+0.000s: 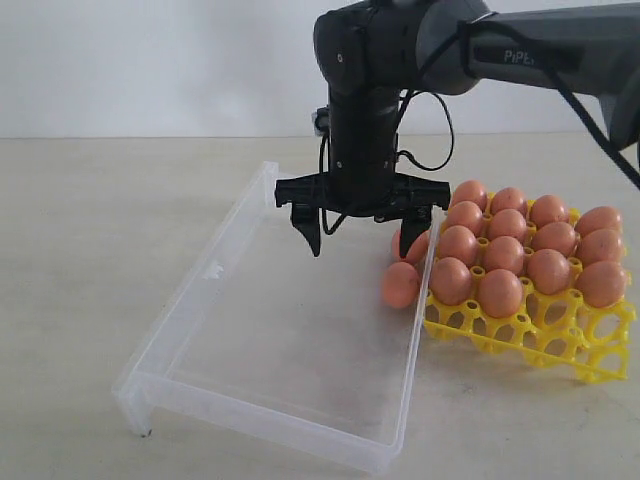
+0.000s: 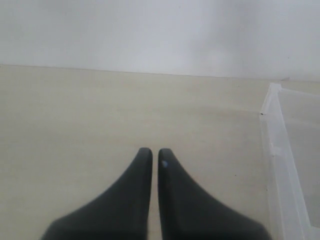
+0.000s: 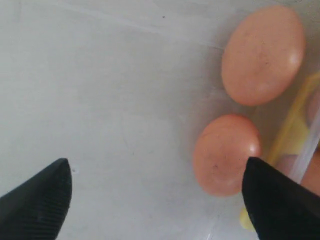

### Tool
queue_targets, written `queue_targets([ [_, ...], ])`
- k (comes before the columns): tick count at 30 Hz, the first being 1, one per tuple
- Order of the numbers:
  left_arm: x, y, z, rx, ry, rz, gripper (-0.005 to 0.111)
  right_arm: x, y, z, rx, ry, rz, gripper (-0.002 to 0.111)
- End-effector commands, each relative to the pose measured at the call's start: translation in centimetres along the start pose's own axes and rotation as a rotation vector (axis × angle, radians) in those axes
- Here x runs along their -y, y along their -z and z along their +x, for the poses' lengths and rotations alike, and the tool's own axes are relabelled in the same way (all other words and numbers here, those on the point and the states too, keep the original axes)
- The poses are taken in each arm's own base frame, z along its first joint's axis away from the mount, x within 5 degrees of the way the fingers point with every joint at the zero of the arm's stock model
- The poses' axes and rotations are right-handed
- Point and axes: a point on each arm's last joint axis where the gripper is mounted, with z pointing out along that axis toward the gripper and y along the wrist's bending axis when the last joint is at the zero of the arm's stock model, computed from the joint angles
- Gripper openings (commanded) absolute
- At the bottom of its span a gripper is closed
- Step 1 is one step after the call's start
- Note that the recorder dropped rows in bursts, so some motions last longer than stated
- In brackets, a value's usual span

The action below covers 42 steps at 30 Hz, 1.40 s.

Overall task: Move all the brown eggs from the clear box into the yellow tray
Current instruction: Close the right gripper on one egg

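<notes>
- Right gripper (image 1: 361, 243) (image 3: 157, 170): it hangs over the clear box (image 1: 200, 285) (image 3: 125, 100). The fingers are released and spread wide, with an egg partly between them and nothing grasped.
- Two brown eggs (image 1: 401, 285) (image 3: 225, 152): both lie on the box floor, one mostly within the span of the fingers, near the finger nearer the yellow tray (image 1: 520, 335) (image 3: 295, 115). In the right wrist view one egg sits just beside that fingertip; whether they touch cannot be told. The second egg lies a little further along the same wall, close to the first.
- Yellow tray: it stands on the bench (image 1: 100, 220) (image 2: 100, 110) just beyond the box wall, on the far side of that wall from the open fingers. Its cells carry several rows of tray eggs (image 1: 503, 255), each seated upright in its cup.
- Left gripper (image 2: 151, 152): the fingers are clenched, with only a thin slit between the tips, and grasp nothing. Bare bench lies beneath them, and a wall of the clear box (image 2: 280, 150) runs off to one side, well apart from the tips.
</notes>
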Motion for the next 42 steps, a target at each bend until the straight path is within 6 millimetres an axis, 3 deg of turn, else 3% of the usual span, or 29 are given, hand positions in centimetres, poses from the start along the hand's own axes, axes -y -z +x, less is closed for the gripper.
queue_targets([
  [1,0.0,0.0,0.0,0.007,-0.001,0.006,0.004,0.3,-0.2,-0.2,0.018,-0.057,0.031,0.081],
  [14,0.0,0.0,0.0,0.007,-0.001,0.006,0.004,0.7,-2.3,-0.6,0.026,-0.150,0.107,0.081],
  [28,0.0,0.0,0.0,0.007,-0.001,0.006,0.004,2.3,-5.3,1.4,-0.056,-0.149,0.217,0.079],
  [32,0.0,0.0,0.0,0.007,-0.001,0.006,0.004,2.3,-5.3,1.4,-0.055,-0.159,0.217,0.055],
  [38,0.0,0.0,0.0,0.007,-0.001,0.006,0.004,2.2,-5.3,1.4,-0.058,-0.161,0.213,0.000],
  [42,0.0,0.0,0.0,0.007,-0.001,0.006,0.004,2.2,-5.3,1.4,-0.061,-0.130,0.212,0.000],
])
